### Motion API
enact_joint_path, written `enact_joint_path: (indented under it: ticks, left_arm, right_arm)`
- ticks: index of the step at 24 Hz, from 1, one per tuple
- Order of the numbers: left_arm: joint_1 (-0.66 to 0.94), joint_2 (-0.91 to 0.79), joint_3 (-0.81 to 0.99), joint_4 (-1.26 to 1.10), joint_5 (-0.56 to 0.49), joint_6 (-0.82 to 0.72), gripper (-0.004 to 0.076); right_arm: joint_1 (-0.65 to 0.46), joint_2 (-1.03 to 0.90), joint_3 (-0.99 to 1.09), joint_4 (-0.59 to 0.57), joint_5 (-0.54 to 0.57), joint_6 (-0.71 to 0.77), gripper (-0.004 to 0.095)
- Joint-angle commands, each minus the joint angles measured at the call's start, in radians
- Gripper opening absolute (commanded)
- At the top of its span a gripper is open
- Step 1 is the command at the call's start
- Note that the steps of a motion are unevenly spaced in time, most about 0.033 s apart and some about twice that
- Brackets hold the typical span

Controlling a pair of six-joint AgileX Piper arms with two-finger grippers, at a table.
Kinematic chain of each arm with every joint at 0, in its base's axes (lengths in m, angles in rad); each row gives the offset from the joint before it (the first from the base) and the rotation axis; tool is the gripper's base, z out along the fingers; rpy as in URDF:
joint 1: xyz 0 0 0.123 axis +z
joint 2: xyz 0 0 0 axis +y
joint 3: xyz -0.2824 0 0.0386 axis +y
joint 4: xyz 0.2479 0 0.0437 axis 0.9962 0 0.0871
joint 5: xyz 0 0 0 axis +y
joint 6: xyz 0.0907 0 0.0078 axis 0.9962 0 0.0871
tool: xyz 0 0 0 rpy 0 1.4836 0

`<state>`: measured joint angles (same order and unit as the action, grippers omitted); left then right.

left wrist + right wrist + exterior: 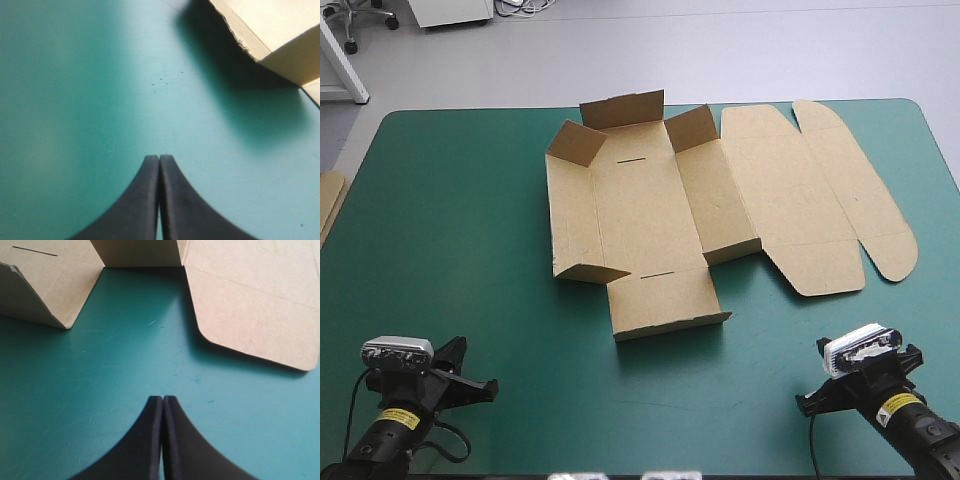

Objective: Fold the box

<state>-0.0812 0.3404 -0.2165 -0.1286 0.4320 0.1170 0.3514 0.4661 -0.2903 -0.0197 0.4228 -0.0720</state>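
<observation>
The brown box (650, 210) lies as a cut sheet in the middle of the teal-green table, its left and near walls partly raised, the lid panels (820, 190) flat to the right. My left gripper (159, 159) is shut over bare cover at the near left corner; a raised flap of the box (280, 35) shows ahead and to one side. My right gripper (163, 399) is shut over bare cover at the near right; ahead of it lie the near flap (45, 290) and the rounded lid corner (250, 305). Neither gripper touches the box.
An edge of more brown board (328, 200) shows at the table's left edge. The box sits toward the far side of the table (470, 250). Bare cover lies between both grippers and the box.
</observation>
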Motion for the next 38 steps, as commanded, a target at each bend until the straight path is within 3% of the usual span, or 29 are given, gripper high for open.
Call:
enact_joint_path:
  ticks: [1, 13, 16, 17, 19, 21, 32, 38]
  left_arm:
    - [-0.003, 0.010, -0.029, -0.012, -0.071, -0.002, -0.0010]
    - [-0.003, 0.010, -0.029, -0.012, -0.073, -0.002, -0.0006]
    - [-0.003, 0.010, -0.031, -0.047, -0.082, -0.009, 0.0149]
    - [-0.003, 0.010, -0.058, -0.058, -0.048, -0.009, 0.0286]
    - [-0.003, 0.019, -0.115, -0.111, 0.000, -0.009, 0.0478]
    - [-0.003, 0.061, -0.184, -0.176, 0.007, -0.009, 0.0536]
    - [-0.001, 0.550, -0.469, -0.407, 0.013, 0.006, 0.0527]
    - [0.001, 0.850, -0.635, -0.731, 0.099, 0.338, 0.0527]
  right_arm:
    - [-0.006, 0.005, -0.023, -0.008, -0.062, -0.009, -0.0020]
    - [-0.006, 0.005, -0.023, -0.008, -0.062, -0.009, -0.0020]
    - [-0.006, 0.005, -0.023, -0.008, -0.062, -0.009, -0.0020]
    - [-0.006, 0.005, -0.023, -0.008, -0.062, -0.009, -0.0020]
    - [-0.006, 0.005, -0.023, -0.008, -0.062, -0.009, -0.0020]
    - [-0.006, 0.005, -0.023, -0.008, -0.062, -0.009, -0.0020]
    - [-0.006, 0.005, -0.023, 0.013, -0.064, -0.009, -0.0020]
    - [-0.006, 0.005, -0.029, 0.020, -0.062, -0.009, -0.0020]
